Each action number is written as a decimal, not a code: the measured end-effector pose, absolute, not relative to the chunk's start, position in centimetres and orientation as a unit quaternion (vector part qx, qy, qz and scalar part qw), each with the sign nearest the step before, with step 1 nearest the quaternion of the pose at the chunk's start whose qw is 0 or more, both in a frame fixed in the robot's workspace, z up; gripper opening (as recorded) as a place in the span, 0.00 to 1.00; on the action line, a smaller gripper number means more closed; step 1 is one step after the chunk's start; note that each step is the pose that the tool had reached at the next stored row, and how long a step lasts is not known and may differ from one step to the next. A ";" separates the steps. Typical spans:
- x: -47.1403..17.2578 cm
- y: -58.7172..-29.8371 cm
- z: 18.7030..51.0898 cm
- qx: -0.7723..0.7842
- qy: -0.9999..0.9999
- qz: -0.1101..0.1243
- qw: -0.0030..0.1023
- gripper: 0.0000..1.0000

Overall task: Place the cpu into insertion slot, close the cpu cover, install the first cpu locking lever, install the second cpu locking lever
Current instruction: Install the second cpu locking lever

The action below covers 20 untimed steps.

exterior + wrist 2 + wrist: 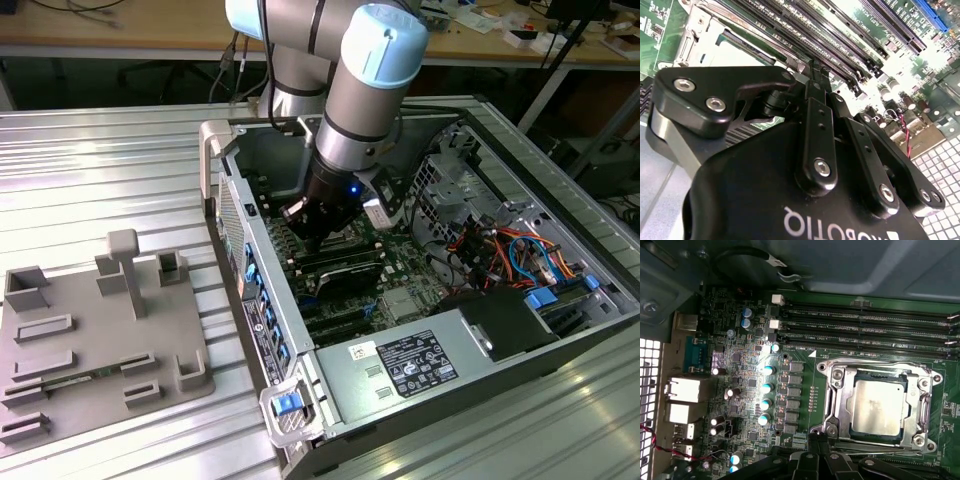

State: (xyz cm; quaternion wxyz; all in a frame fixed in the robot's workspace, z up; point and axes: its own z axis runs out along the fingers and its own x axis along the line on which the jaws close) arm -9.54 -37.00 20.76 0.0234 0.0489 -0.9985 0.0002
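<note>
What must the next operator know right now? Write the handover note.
Claw: shut, tips low at the corner of the insertion slot, inside the computer case; whether it pinches anything cannot be told.
Cpu: seated in the slot.
Cpu cover: appears down, framing the chip.
Done: placing; the cover seems closed.
Left: both locking levers; their state is unclear.

Dull silver-grey cpu (pixel 878 407), silvery cpu cover (pixel 840 405), seemingly black end effector (pixel 812 75)

Computer case (pixel 420 380), grey fixture (pixel 90 340) on ribbed table (pixel 100 170)
</note>
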 end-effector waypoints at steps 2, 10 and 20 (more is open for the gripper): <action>-9.5 -37.0 20.7 0.049 -0.999 0.000 0.023 0.11; -9.5 -37.0 20.7 0.049 -0.999 -0.002 0.023 0.11; -9.5 -37.0 20.6 0.049 -0.998 -0.012 0.023 0.11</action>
